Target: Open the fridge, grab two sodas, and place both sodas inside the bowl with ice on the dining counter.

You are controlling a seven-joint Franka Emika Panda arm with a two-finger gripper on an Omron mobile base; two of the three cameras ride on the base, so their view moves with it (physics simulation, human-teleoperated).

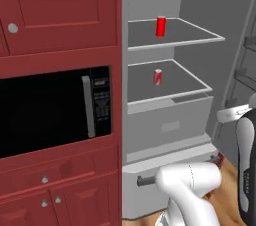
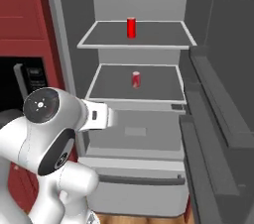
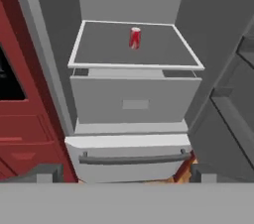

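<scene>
Fridge (image 3: 134, 101) open: my gripper (image 3: 121, 173), fingers spread and empty, faces the lower soda (image 3: 135, 37), upright on the far shelf, ahead and above.

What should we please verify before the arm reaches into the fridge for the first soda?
1. Fridge door open: ok.
2. Lower-shelf soda upright on its glass shelf: ok.
3. Upper-shelf soda upright, still to fetch: ok.
4. Hand open and holding nothing: ok.
5. Hand facing the lower-shelf soda, well short of it: ok.
6. Bowl with ice ready on the counter: cannot tell.
</scene>
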